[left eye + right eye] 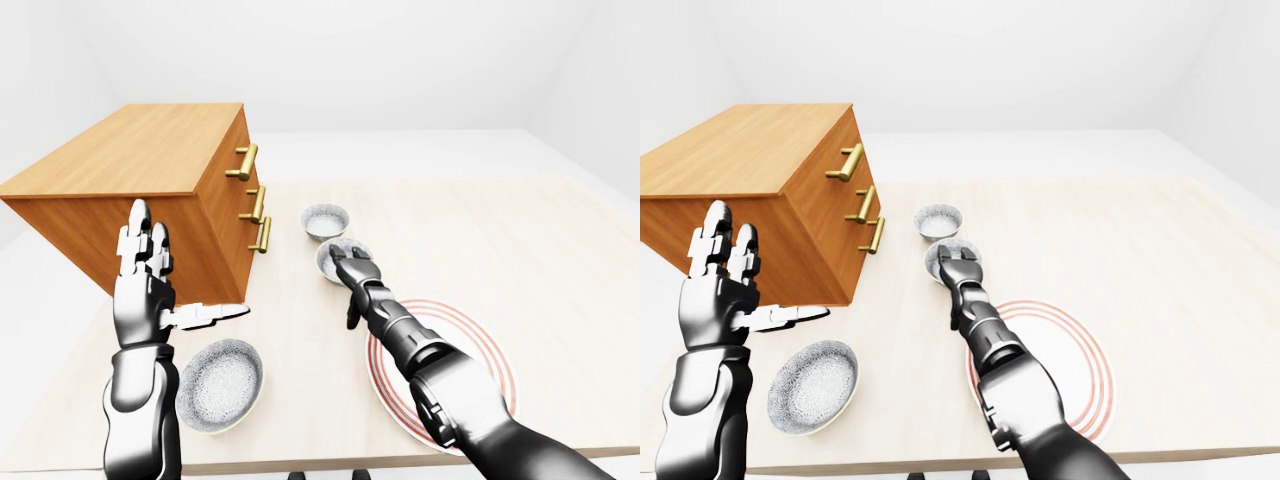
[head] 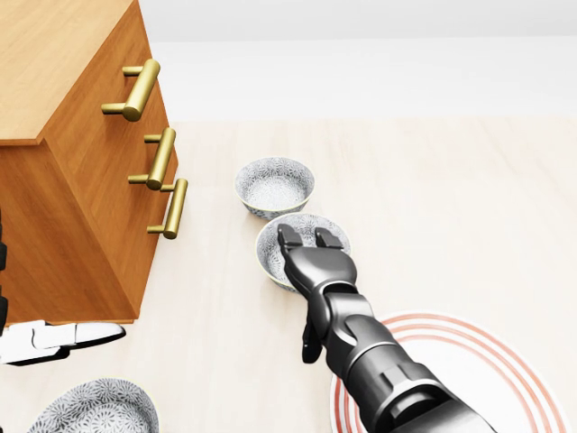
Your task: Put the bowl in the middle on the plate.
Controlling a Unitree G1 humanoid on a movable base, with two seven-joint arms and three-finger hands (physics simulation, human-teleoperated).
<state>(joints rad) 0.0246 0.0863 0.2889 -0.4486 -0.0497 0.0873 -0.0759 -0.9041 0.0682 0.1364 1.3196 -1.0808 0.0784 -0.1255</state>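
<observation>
Table (image 2: pixel 451 207) with three patterned bowls in a diagonal row. Far bowl (image 2: pixel 274 185) sits close to the dresser (image 1: pixel 130 175). Middle bowl (image 2: pixel 270 251) is just beside it on the near-right side, standing upright on the table. Near bowl (image 1: pixel 220 383) is well apart, at the near-left, close to the table edge. The dresser sits on the left, brass handles (image 2: pixel 135 90) facing right toward the bowls.

Plate (image 1: pixel 475 345) (white, red rings) lies flat at the near right. It is apart from the middle bowl and holds no bowl, though the right forearm crosses over its left part.

Right hand (image 2: pixel 315 262) reaches far-left over the middle bowl and covers its near-right part. Two fingertips (image 2: pixel 288 236) point into the bowl opening, spread apart from each other. The thumb hangs down on the near side, away from the bowl. The fingers are apart and not clamped on anything; can't tell whether the fingertips touch the bowl's inside.

Left hand (image 1: pixel 145 290) is raised at the left, beside the dresser and above the near bowl. Its fingers point up and the thumb sticks out to the right, so the hand is spread and holding nothing.
</observation>
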